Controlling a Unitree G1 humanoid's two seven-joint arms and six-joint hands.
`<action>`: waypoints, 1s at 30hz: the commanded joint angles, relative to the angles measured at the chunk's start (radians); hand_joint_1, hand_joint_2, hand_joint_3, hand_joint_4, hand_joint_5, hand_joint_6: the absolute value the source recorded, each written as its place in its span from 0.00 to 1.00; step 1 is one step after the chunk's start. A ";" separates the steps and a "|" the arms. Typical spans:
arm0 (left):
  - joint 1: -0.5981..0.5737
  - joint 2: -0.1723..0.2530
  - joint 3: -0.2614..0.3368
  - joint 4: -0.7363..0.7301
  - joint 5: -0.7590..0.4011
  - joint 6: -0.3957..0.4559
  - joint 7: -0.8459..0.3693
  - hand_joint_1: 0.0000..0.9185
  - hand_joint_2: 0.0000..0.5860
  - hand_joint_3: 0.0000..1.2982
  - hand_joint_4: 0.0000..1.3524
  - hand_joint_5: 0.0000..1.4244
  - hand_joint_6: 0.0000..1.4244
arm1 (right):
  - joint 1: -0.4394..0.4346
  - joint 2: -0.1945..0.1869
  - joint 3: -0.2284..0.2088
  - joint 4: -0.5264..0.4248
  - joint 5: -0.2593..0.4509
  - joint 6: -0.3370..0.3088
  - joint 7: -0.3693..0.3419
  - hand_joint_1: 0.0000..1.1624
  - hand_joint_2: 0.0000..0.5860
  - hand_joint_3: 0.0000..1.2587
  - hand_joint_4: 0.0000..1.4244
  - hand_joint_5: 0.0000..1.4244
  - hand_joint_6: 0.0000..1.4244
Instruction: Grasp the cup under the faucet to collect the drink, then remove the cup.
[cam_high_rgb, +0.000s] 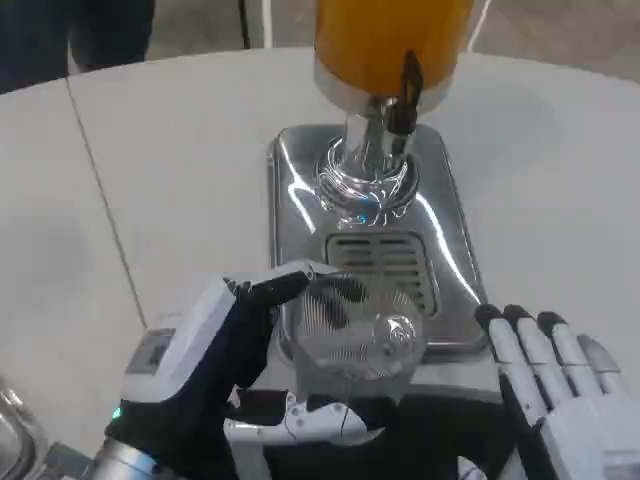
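Note:
A clear ribbed plastic cup (355, 330) is held by my left hand (215, 365), whose fingers and thumb grip its far and near sides. The cup is held well above the table, in front of the dispenser's shiny steel base (300, 170) and its slotted drip grate (385, 262). Above and behind, the orange drink tank (385, 40) stands on its chrome column, with the black faucet lever (405, 95) at its front. The cup is nearer to me than the faucet. My right hand (565, 385) lies at the lower right, fingers straight and apart, holding nothing.
The white round table (150, 170) spreads to the left and right of the dispenser. A seam line runs across its left part. A glass or metal object's edge (15, 425) shows at the bottom left corner. A dark-clothed person (70, 30) stands beyond the far edge.

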 joint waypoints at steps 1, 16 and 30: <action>0.005 -0.010 -0.005 -0.030 0.003 -0.018 0.016 0.55 0.12 0.83 0.99 1.00 1.00 | 0.002 -0.001 -0.006 0.003 0.007 0.006 0.007 0.15 1.00 0.00 0.00 0.00 0.05; -0.037 -0.038 -0.018 -0.005 0.020 0.014 0.022 0.55 0.12 0.83 0.99 1.00 1.00 | 0.032 0.010 -0.008 0.024 0.020 0.011 -0.029 0.15 1.00 0.01 0.00 0.00 0.05; -0.224 -0.095 -0.040 0.126 0.054 0.072 0.068 0.55 0.12 0.83 0.99 1.00 1.00 | -0.031 0.022 -0.042 0.008 0.020 0.050 0.018 0.16 1.00 0.01 0.00 0.00 0.05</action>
